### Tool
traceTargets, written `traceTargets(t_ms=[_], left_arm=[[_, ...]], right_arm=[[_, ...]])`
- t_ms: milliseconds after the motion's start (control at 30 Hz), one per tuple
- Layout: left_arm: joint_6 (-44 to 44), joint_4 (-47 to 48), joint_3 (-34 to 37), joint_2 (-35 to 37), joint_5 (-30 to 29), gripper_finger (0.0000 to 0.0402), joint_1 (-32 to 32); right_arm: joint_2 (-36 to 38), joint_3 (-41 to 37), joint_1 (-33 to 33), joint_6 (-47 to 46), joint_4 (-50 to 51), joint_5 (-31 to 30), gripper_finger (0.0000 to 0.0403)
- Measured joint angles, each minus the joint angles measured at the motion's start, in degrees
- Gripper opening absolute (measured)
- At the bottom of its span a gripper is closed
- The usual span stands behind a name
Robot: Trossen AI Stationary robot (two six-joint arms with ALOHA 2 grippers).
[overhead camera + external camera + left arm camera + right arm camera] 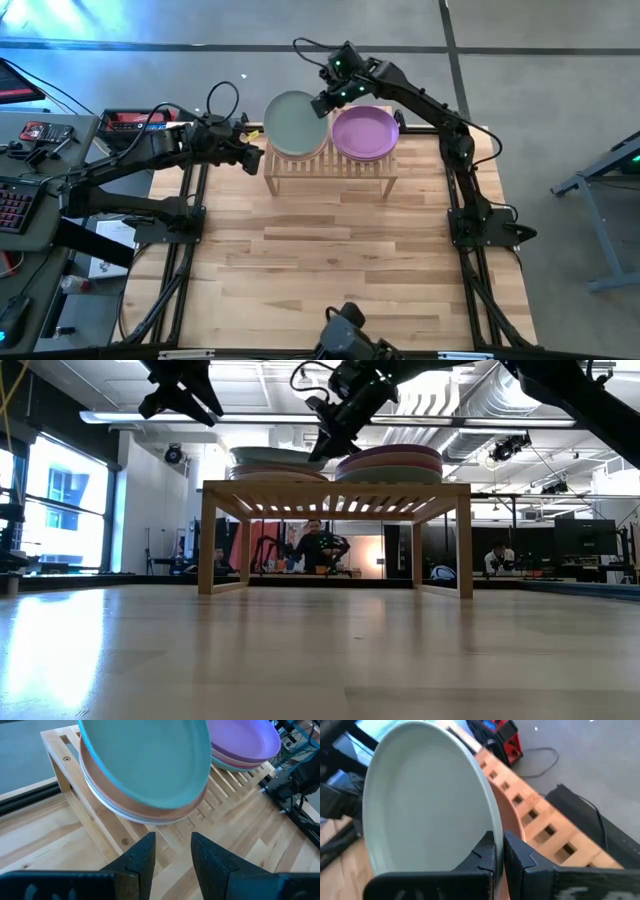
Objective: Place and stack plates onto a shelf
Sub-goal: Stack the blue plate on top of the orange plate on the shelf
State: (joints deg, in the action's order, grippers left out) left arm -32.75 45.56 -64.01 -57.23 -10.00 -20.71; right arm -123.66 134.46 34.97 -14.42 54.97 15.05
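The shelf (329, 168) stands at the far middle of the table (330, 270), its long axis running left to right. It carries two stacks of plates side by side. The left stack (277, 464) is topped by a pale mint plate (296, 124); below it the left wrist view shows peach and pale rims (145, 812). The right stack (390, 462) is topped by a purple plate (365, 132), with pink and mint rims beneath it (240, 762). The exact count per stack cannot be read with confidence.

The mint plate does not lie flat. In the right wrist view it is tilted, with the edge nearest the right gripper (322, 104) raised above the peach plate (512, 837) below.

The right gripper reaches in over the far side of the shelf, between the two stacks. Its fingers (487, 852) are pressed together at the mint plate's rim. Whether the rim is pinched between them or merely touched is not clear from this view.

The left gripper (252, 158) hovers just off the shelf's left end, above the table, apart from the plates. Its fingers (142, 857) are spread and hold nothing.

Around the workspace: a red device (130, 121) and cables lie left of the table. People are seen in the room beyond, framed under the shelf (318, 547).
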Motion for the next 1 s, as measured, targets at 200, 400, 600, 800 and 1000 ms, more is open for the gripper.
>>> traceTargets(t_ms=[200, 400, 600, 800, 1000], left_arm=[[0.0, 0.0, 0.0, 0.0, 0.4, 0.0113, 0.1], [0.0, 0.1, 0.0, 0.0, 0.4, 0.0113, 0.1], [0.0, 0.6, 0.0, 0.0, 0.5, 0.0113, 0.1], [0.0, 0.9, 0.0, 0.0, 0.4, 0.0113, 0.1], [0.0, 1.0, 0.0, 0.0, 0.4, 0.0113, 0.1]], right_arm=[[-0.7, 0.0, -0.6, 0.5, 1.4, -1.5, 0.0], [-0.7, 0.0, -0.6, 1.2, 1.7, -1.5, 0.0002], [-0.7, 0.0, -1.2, 2.9, 2.6, -1.5, 0.0023], [-0.7, 0.0, -1.9, 2.9, 2.6, -3.7, 0.0062], [-0.7, 0.0, -1.9, 2.9, 2.6, -3.9, 0.0085]])
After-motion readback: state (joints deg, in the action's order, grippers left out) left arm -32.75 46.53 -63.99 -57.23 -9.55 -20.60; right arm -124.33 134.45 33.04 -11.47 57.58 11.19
